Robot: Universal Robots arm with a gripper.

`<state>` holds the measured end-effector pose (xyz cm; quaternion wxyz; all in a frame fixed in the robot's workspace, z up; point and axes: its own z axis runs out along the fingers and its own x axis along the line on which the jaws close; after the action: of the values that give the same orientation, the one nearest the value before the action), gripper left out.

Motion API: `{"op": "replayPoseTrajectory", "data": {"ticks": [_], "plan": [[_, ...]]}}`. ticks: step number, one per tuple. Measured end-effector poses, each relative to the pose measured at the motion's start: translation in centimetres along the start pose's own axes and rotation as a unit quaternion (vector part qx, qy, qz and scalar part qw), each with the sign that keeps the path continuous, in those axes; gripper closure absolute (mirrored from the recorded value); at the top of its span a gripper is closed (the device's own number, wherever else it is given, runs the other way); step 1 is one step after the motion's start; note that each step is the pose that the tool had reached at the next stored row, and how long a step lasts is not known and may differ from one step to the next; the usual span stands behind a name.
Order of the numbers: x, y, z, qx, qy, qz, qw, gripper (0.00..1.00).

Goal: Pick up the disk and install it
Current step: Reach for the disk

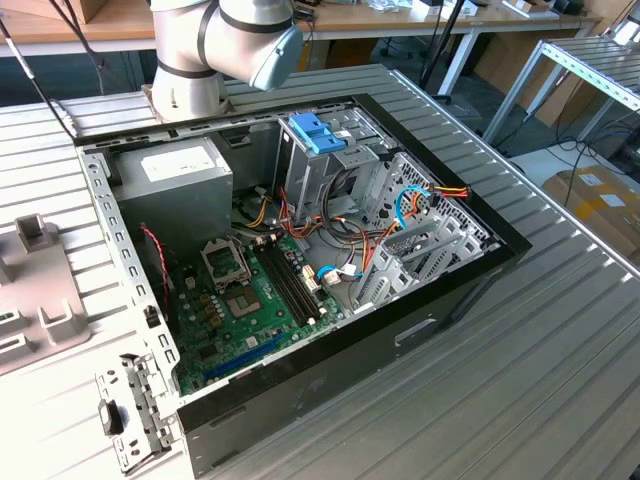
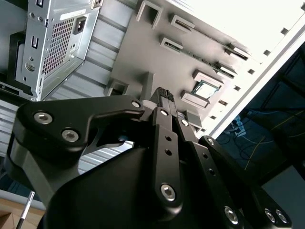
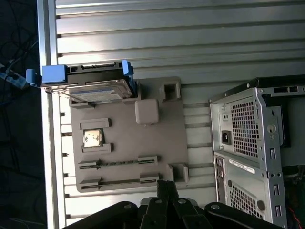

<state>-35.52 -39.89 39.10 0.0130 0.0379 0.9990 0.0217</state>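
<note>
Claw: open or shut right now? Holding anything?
Claw: shut, holding nothing; the blue-framed dark rectangular disk lies apart from it on the grey plastic tray.

arm (image 1: pixel 190 50) is silver-grey tube with a pale blue-grey joint cap (image 1: pixel 278 55), gripper (image 2: pixel 162 98) matte black linkage plates pinned by silver socket-head screws (image 2: pixel 70 135) (ribbed black pads (image 2: pixel 164 92) on the tips)

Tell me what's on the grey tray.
The disk rests at one end of the tray; a small square chip sits in a pocket. Whatever lies beneath the disk is covered.
</note>
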Motion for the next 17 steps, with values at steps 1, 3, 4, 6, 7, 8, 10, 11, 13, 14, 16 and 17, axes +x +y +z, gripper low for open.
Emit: {"op": "replayPoseTrajectory", "data": {"ticks": [1,3,4,6,7,8,10,11,13,14,16,17], "plan": [[0.03,0.00,0.00,0.0000,0.0000,0.000,1.00000,0.89],[0.09,-0.01,0.01,0.0000,-0.0001,0.000,1.00000,0.89],[0.11,-0.01,0.01,0.0000,-0.0001,0.000,1.00000,0.89],[0.19,-0.02,0.00,0.0000,0.0000,0.000,1.00000,0.89],[0.22,-0.02,0.01,0.0000,0.0000,0.000,1.00000,0.89],[0.26,-0.02,0.00,0.0000,0.0000,0.000,1.00000,0.89],[0.32,-0.03,0.00,0.0000,0.0000,0.000,1.00000,0.89],[0.35,-0.03,0.00,0.0000,0.0000,0.000,1.00000,0.89],[0.40,-0.03,0.00,0.0000,0.0000,0.000,1.00000,0.89],[0.43,-0.03,0.00,0.0000,0.0000,0.000,1.00000,0.89],[0.49,-0.04,0.00,0.0000,0.0000,0.000,1.00000,0.89],[0.52,-0.04,0.00,0.0000,0.0000,0.000,1.00000,0.89]]}}
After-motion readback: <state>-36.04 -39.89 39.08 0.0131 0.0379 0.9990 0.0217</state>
